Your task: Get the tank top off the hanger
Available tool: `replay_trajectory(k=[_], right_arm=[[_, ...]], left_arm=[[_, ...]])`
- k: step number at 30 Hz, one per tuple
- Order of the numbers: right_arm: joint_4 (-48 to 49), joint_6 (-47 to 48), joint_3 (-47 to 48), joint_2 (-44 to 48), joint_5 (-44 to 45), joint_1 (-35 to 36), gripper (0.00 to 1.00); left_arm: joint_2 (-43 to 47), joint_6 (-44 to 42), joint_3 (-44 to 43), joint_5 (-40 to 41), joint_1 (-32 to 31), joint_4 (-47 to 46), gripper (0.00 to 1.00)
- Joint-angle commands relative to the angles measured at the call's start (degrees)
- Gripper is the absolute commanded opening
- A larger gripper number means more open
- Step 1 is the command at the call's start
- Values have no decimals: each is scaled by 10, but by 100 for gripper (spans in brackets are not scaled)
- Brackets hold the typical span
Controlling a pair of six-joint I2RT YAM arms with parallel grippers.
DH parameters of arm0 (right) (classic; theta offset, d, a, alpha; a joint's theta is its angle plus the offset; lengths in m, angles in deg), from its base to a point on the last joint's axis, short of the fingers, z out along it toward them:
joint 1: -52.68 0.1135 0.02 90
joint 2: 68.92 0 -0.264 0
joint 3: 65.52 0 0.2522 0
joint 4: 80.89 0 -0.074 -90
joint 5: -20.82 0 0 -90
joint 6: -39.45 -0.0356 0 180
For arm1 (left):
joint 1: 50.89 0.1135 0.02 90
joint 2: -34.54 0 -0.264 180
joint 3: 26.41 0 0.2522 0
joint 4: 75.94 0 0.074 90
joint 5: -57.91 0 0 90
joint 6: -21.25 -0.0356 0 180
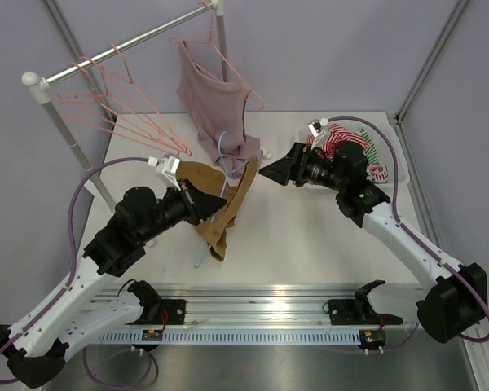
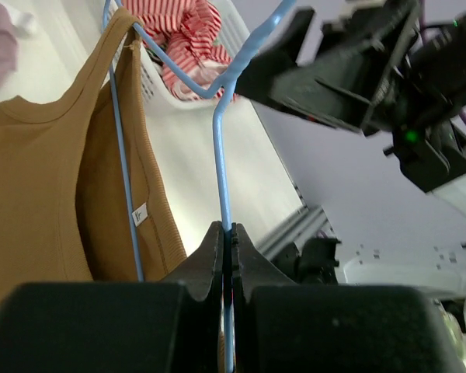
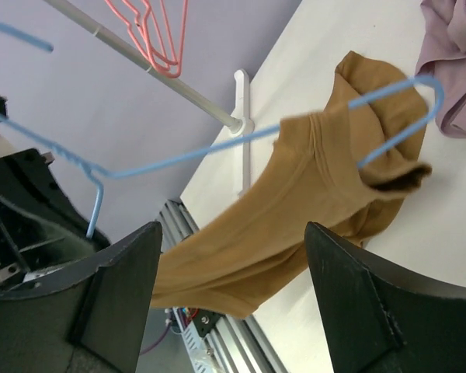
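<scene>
Brown tank top (image 1: pixel 220 208) hangs on the blue hanger (image 2: pixel 221 155), one strap looped over its wire; left gripper (image 2: pixel 227 233) clamped tight on the hanger's shoulder wire; right gripper (image 1: pixel 267 171) just right of the hanger, jaws wide, holding nothing. Step: reaching for fabric; next: pinch the strap w/o catching wire, then pull. Pink garment (image 1: pixel 216 98) on rail (image 1: pixel 122 49) behind hanger, basket (image 2: pixel 157 78) further right; neither blocks.

White-shelled left arm (image 1: pixel 65 293) and right arm (image 1: pixel 403 236), black at the joints and trailing looped purple cables (image 1: pixel 88 186), end in black wedge-shaped fingers (image 3: pixel 113 311); a small green light (image 2: pixel 408 137) glows.
</scene>
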Motion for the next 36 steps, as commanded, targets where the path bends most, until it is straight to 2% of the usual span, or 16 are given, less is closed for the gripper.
replay_trajectory(k=[1, 7, 10, 13, 14, 16, 17, 19, 21, 23, 26, 32, 36], right_arm=[[-2, 58, 44, -29, 69, 35, 80], [-22, 94, 73, -67, 110, 81, 76], [-26, 103, 78, -76, 124, 87, 71], [-30, 111, 82, -81, 141, 89, 60], [-33, 113, 84, -82, 145, 89, 48], [-40, 121, 86, -83, 157, 89, 38], [-44, 125, 86, -83, 159, 89, 30], [-45, 129, 85, -80, 164, 90, 22], [-46, 132, 82, -79, 175, 89, 18], [-46, 134, 81, -79, 178, 89, 0], [-58, 139, 85, -81, 184, 89, 0], [-124, 157, 107, -79, 326, 81, 0], [-175, 174, 142, -126, 395, 49, 0]], left_arm=[[33, 13, 9, -61, -4, -65, 0], [46, 18, 8, -92, -4, -55, 0], [52, 20, 8, -101, -4, -46, 0], [59, 20, 5, -111, -4, -43, 0], [59, 20, 4, -111, -4, -37, 0], [67, 16, 0, -98, -4, -28, 0], [69, 12, -2, -94, -4, -15, 0], [75, 9, -5, -88, -4, -8, 0], [81, 8, -5, -86, -4, -2, 0], [83, 6, -7, -86, -4, 5, 0], [85, -1, -11, -78, -4, 20, 0], [89, -15, -19, -96, -4, 42, 0], [97, -20, -24, -108, -4, 48, 0]])
